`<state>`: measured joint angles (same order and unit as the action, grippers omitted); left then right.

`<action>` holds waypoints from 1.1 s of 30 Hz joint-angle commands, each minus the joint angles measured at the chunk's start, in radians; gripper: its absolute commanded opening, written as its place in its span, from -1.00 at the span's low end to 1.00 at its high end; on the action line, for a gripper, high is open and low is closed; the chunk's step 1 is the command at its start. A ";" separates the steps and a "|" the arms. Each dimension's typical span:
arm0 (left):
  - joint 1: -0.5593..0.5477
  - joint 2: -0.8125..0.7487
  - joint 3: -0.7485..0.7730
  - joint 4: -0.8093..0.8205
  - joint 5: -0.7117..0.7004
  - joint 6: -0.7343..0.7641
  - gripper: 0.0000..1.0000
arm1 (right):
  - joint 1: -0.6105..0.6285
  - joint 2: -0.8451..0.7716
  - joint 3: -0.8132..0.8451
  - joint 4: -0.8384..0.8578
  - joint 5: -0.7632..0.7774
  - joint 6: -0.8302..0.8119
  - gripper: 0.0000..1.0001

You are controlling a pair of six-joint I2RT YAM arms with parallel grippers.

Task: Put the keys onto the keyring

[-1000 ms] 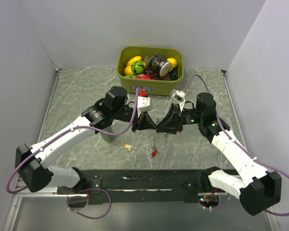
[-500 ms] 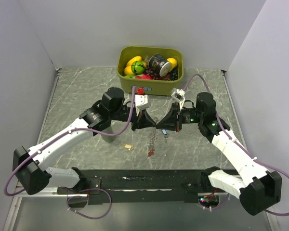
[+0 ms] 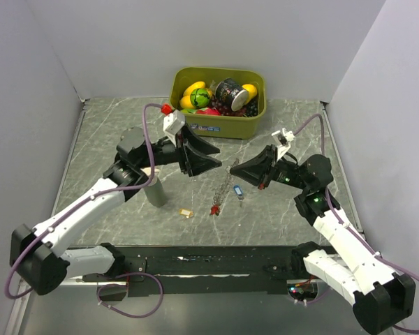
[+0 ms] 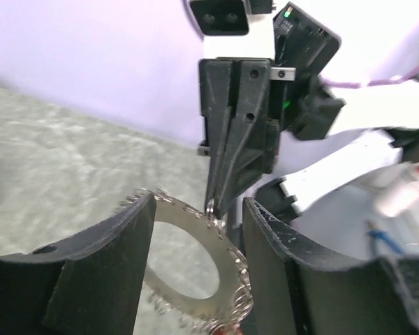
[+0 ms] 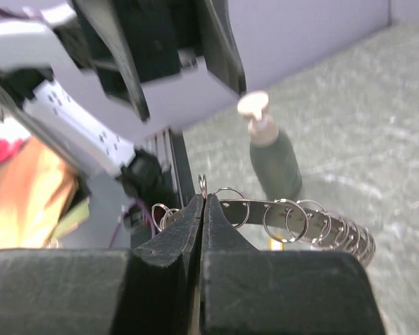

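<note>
Keyring [image 3: 225,187] hangs above the middle of the tabletop [image 3: 112,139] from the right gripper [image 3: 232,167] — clamped tight on one of its small rings. Left gripper [image 3: 213,157] stands near, jaws spread, holding nothing. Threading seems part-done — next calls for the left gripper to close on the keyring.

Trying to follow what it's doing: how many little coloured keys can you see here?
3. The yellow key lies left of the keyring; the red key is at the keyring's lower end; the blue key lies just right of it. Others may be hidden.
</note>
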<state>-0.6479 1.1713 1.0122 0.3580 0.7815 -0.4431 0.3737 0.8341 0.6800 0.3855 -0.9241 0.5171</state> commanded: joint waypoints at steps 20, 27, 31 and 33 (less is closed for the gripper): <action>0.007 0.140 0.011 0.263 0.148 -0.263 -0.22 | 0.005 0.002 0.021 0.270 0.070 0.133 -1.00; -0.002 0.159 0.032 0.228 0.157 -0.235 -0.42 | 0.005 0.005 0.023 0.256 0.073 0.127 -1.00; -0.015 0.165 0.046 0.211 0.160 -0.213 -0.68 | 0.005 0.010 0.027 0.245 0.073 0.123 -1.00; -0.022 0.159 0.052 0.194 0.156 -0.191 -0.94 | 0.005 0.016 0.032 0.236 0.071 0.120 -1.00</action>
<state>-0.6521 1.3334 1.0161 0.5667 0.9295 -0.6853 0.3729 0.8547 0.6674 0.5682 -0.8593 0.6426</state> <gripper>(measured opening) 0.141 0.010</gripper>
